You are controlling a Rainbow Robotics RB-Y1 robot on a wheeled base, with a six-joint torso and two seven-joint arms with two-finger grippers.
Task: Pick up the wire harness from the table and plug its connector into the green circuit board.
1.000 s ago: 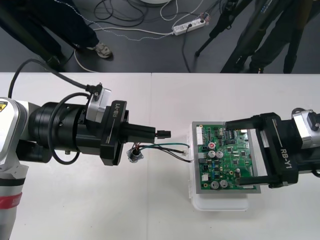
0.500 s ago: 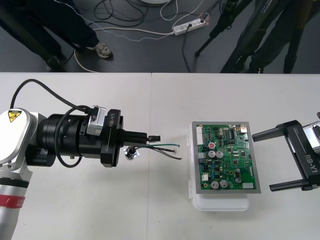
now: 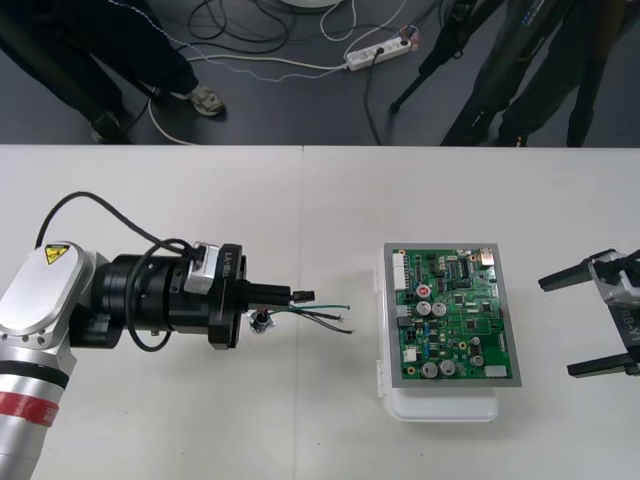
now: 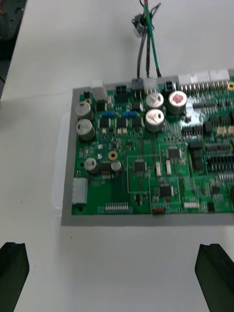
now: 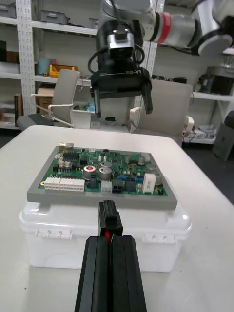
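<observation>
Pick-up done: my left gripper [image 3: 296, 294] is clamped on the harness plug [image 5: 108, 218], wires [image 3: 325, 312] and metal socket [image 3: 262, 320] trailing beneath. Insertion outstanding — the plug stands short of the green circuit board [image 3: 455, 315], facing its edge connectors [image 5: 117, 186]. My right gripper [image 3: 558, 325] waits spread wide beside the board. Legible marks: a yellow hazard sticker [image 3: 55, 253] on my left arm [image 3: 40, 300] — and "RB-Y1" lettering on my grippers.

Left arm [image 3: 30, 310]: silver link with a yellow triangular hazard label [image 3: 53, 253], a red ring [image 3: 22, 404], a black cylindrical wrist and a looped black cable [image 3: 78, 196]. Left gripper [image 3: 300, 295] and right gripper [image 3: 558, 327]: black fingers, black flange lettered "RB-Y1" in white.
</observation>
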